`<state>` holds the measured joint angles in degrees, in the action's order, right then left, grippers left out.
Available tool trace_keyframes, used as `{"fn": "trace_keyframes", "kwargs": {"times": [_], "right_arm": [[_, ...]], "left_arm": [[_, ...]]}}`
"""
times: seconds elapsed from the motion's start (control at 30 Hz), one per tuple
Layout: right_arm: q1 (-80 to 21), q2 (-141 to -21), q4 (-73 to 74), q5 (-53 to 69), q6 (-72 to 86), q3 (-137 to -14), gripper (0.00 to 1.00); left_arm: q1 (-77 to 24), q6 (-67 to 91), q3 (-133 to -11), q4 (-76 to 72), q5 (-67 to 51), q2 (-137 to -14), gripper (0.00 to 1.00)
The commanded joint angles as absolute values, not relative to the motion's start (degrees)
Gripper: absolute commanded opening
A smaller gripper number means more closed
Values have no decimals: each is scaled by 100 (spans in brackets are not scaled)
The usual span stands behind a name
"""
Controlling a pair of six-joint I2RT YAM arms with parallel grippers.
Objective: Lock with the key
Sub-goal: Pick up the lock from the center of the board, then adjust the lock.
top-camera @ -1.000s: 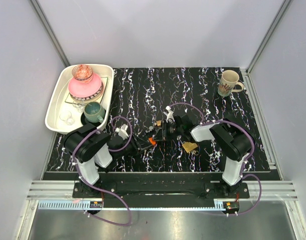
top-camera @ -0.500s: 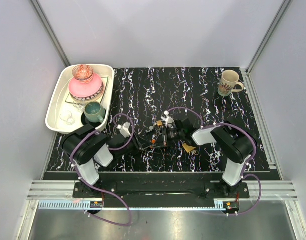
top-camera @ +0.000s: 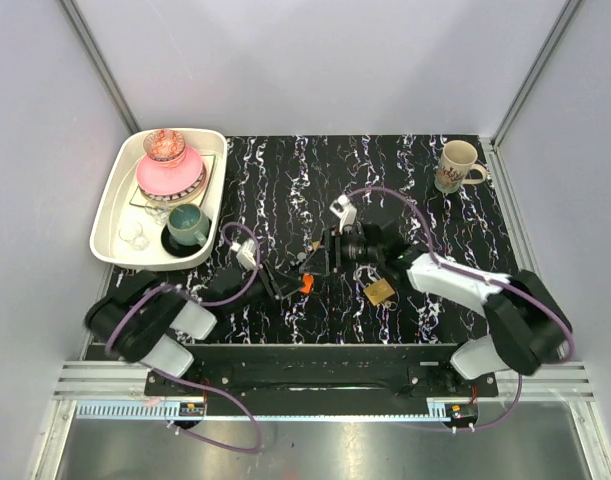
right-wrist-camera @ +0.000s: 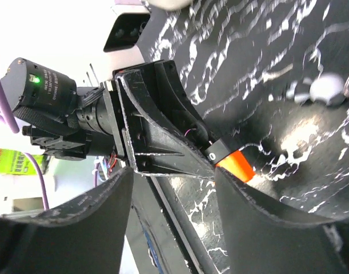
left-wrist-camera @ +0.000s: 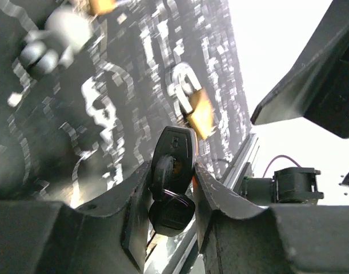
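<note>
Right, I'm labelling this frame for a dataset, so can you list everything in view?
small metal key with orange plastic head: one, orange, pinched in the left hand
brass padlock: two, brass, one right of the hands, a smaller one seemingly behind them
black white-veined mat: one, covers the table
white oval tray: one, far left
pink bowl: one, in tray
patterned glass bowl: one, reddish, atop pink bowl
green mug: one, tray's near end
small clear glassware: unclear count, tray's near corner
beige mug: one, mat's far right corner
left hand: black, shut on the key
right hand: black, open, facing the left hand
</note>
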<state>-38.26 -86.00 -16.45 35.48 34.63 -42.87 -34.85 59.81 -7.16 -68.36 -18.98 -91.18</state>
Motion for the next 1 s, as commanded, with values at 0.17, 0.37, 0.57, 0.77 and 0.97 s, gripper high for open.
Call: {"fn": "trace_keyframes", "kwargs": {"times": [0.17,0.37,0.57,0.77,0.97], "right_arm": [[-3762,-6699,228,2312,1785,-5044,83],[-3762,-5995,624,1977,1108,-5150,97],[-3894,-5766,580,2127,826,-5150,98],[-3885,-6222,115,2802,1905,-5264,98],[-3885,-7013,-359,3891,3277,-5748,97]], "left_arm": [[-3489,3737,-2502,-2570,-986,-5515,0],[-3314,3068,-3672,-160,-861,-4562,0],[-2927,3137,-4052,668,-1843,-4149,0],[-2883,2682,-4060,589,-2617,-3815,0],[-2883,2312,-3938,151,-3295,-3210,0]]}}
